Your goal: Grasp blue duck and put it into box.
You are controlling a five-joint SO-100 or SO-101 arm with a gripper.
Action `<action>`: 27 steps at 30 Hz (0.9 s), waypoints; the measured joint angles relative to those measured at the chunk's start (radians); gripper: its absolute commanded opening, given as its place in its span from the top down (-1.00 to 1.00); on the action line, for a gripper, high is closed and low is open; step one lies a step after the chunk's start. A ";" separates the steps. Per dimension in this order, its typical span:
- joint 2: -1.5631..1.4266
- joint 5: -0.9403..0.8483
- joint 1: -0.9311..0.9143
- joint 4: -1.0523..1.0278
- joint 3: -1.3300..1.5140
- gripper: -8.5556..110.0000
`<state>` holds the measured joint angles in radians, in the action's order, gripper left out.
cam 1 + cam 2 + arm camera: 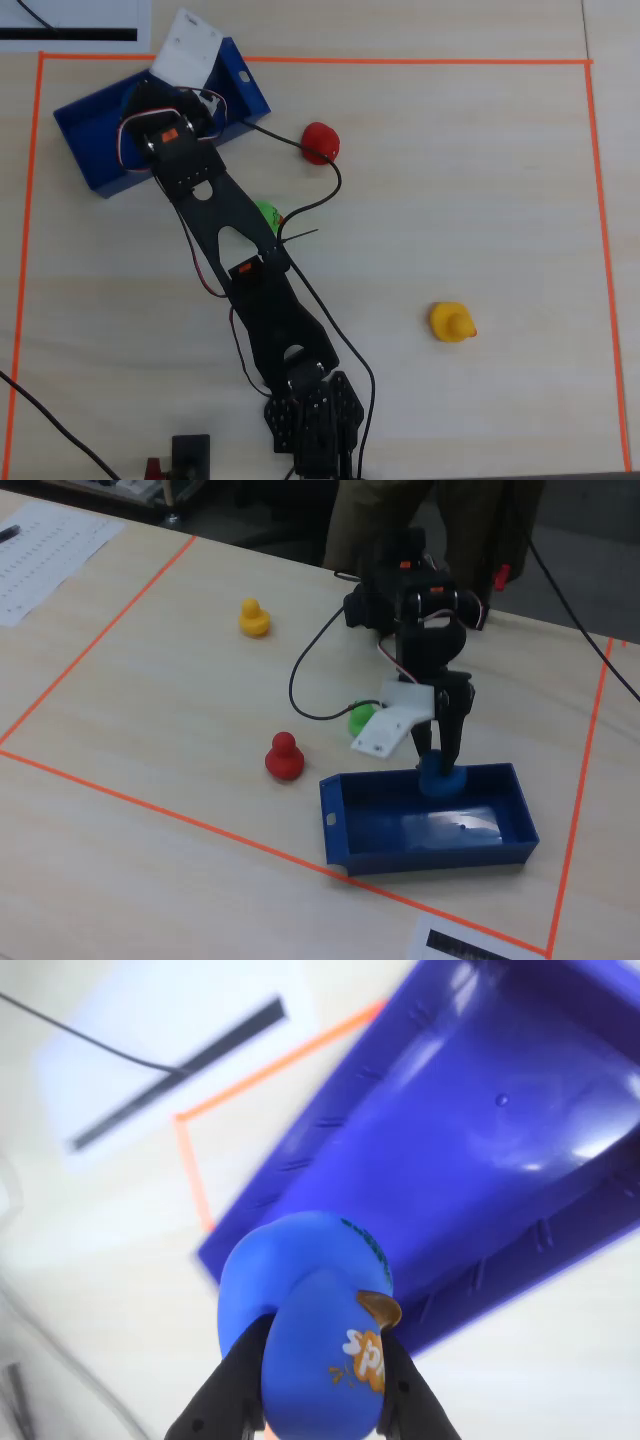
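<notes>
My gripper (318, 1360) is shut on the blue duck (310, 1320), its two black fingers (235, 1390) pressing the duck's sides. The duck's orange beak shows at the right. The dark blue box (480, 1150) lies just beyond the duck in the wrist view. In the fixed view the gripper (443, 758) holds the blue duck (440, 777) just above the far wall of the box (370, 845), over its inside. In the overhead view the arm's wrist hides the duck and covers part of the box (85, 125) at the top left.
A red duck (321, 141) stands right of the box, a green duck (268, 215) is partly hidden under the arm, and a yellow duck (452, 322) sits at the right. Orange tape (400, 61) bounds the table. A black cable (325, 195) runs past the red duck.
</notes>
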<state>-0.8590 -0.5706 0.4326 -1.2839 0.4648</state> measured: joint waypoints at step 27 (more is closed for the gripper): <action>-1.525 -0.302 -0.247 0.147 1.496 0.85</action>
<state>-2.3838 -0.8728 0.1856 -1.1367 1.9604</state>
